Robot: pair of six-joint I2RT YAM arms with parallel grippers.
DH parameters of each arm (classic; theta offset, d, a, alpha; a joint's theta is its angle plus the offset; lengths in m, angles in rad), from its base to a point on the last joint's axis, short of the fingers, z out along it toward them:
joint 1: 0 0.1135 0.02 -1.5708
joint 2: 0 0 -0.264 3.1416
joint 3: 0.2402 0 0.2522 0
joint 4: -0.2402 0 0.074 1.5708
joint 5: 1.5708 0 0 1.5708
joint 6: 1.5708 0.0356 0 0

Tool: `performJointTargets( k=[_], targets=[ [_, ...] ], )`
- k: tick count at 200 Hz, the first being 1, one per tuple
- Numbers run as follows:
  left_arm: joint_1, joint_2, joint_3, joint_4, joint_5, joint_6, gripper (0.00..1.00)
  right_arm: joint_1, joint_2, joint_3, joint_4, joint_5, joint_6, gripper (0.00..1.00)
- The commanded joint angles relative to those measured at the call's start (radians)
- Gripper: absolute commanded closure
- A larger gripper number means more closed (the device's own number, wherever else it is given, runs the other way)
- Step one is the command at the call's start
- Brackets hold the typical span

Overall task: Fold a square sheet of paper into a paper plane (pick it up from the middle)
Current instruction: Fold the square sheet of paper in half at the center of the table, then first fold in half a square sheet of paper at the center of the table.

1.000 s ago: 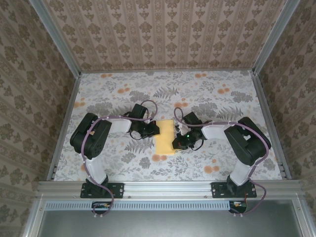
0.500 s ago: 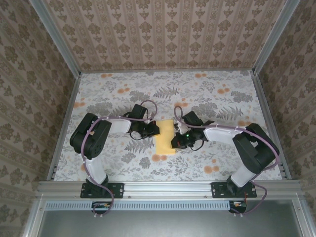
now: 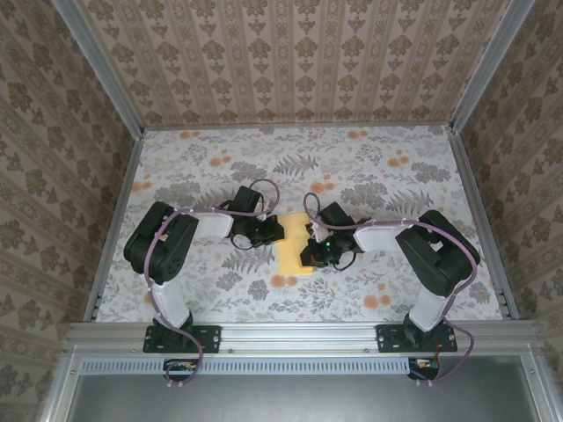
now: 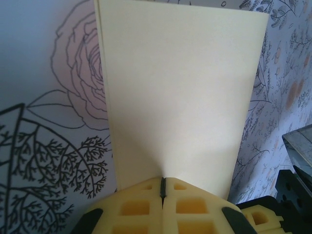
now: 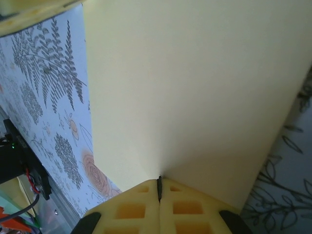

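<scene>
Hands first: the left hand (image 3: 269, 230) is closed tight, its two yellow fingertips pressed together on the edge of the sheet of paper (image 3: 295, 252). From the left wrist, that hand (image 4: 163, 187) pinches the paper (image 4: 180, 97) at its near edge, with no gap between the pads. The right hand (image 3: 312, 249) is closed just as tightly on the opposite edge. Its wrist view shows the hand (image 5: 159, 187) nipping the pale yellow sheet (image 5: 195, 87) the same way.

The paper is a plain upright rectangle, and two layers show along one long side in the left wrist view. It sits between the two hands near the middle of the floral tabletop (image 3: 396, 167). I cannot tell whether it lies flat or is raised a little.

Both arms are folded low, with the left elbow (image 3: 163, 242) and the right elbow (image 3: 435, 248) pushed outward. The forearms reach inward so the hands face each other across the sheet.

The paper is well apart from the patterned walls (image 3: 53, 176) on the left, right and far sides. The metal rail (image 3: 299, 334) at the near edge is closer. Open printed surface lies beyond the hands toward the far wall.
</scene>
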Motion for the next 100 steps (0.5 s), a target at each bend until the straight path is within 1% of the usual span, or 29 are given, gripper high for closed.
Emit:
performJointTargets(
  k=[1, 36, 70, 100],
  targets=[
    [-0.003, 0.120, -0.113, -0.239, -0.252, -0.014, 1.00, -0.011, -0.038, -0.102, -0.117, 0.027, -0.045, 1.00],
    [0.021, 0.054, -0.134, -0.230, -0.241, -0.028, 1.00, -0.062, -0.120, -0.169, -0.144, 0.014, -0.064, 1.00],
    [0.022, -0.100, -0.125, -0.234, -0.229, -0.081, 1.00, -0.072, -0.215, -0.105, -0.125, 0.008, -0.019, 1.00],
    [0.022, -0.254, -0.124, -0.240, -0.229, -0.113, 1.00, -0.072, -0.220, -0.030, -0.098, 0.058, 0.032, 1.00]
  ],
)
